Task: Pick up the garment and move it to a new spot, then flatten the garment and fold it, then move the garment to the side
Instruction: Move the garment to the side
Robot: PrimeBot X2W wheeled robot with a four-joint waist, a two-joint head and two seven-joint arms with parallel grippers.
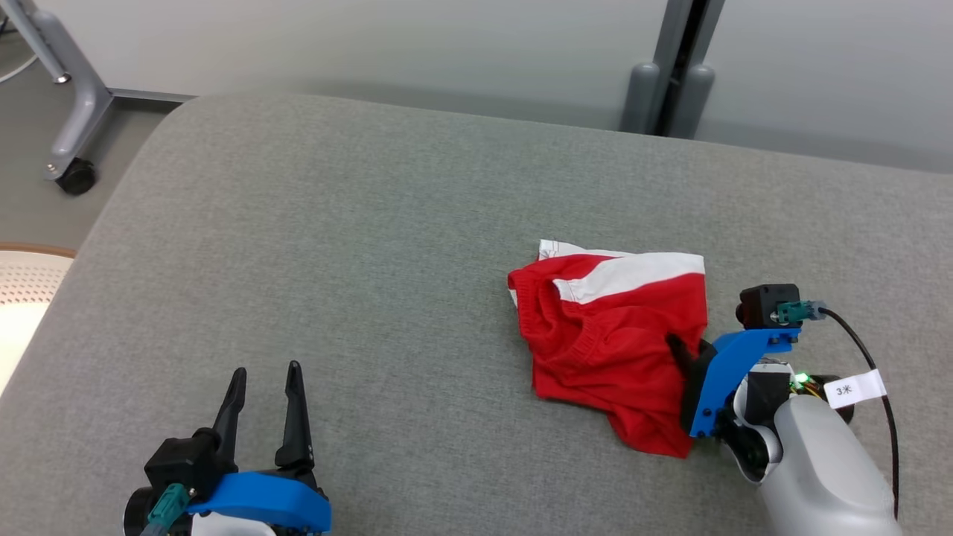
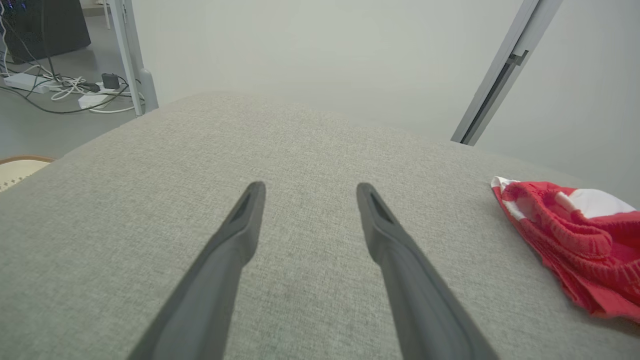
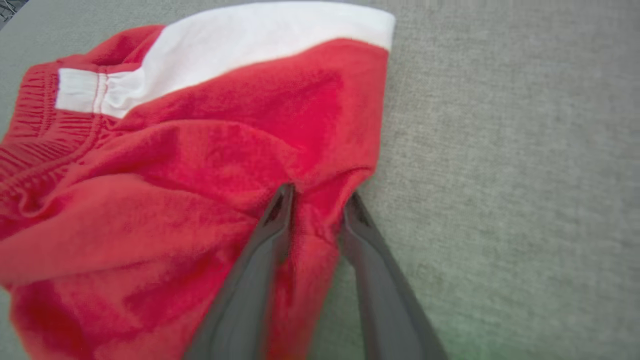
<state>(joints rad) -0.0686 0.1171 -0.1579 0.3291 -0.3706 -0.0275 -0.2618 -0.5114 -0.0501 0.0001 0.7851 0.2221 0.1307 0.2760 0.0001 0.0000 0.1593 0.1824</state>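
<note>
The garment, red with a white band, lies crumpled on the grey cushion, neither flat nor folded. Our right claw is at its edge. Most of the cloth spreads ahead of that claw and to its left, and bare cushion lies to its right. The jaws stand partway in, with a ridge of red cloth rising between the fingers and touching both. We cannot tell whether that ridge is clamped firm or merely straddled.

Our left claw is spread wide with nothing between its fingers. It hangs over bare cushion, with the garment well off to its right.

We judge the step in hand to be a grasp on the garment's edge. The heap fits two stages: taking hold to lift the garment to a new spot, or taking hold to draw it out flat. Either way, the next move calls for a sure pinch on the cloth before any pull. The hold is at one edge only, so we expect the rest to trail or hang. The thick knit may slip from a shallow bite.

For writing, a white tag behind the right claw shows a "3" followed by a small mark we cannot read for certain. We see no brand or label on the garment.
</note>
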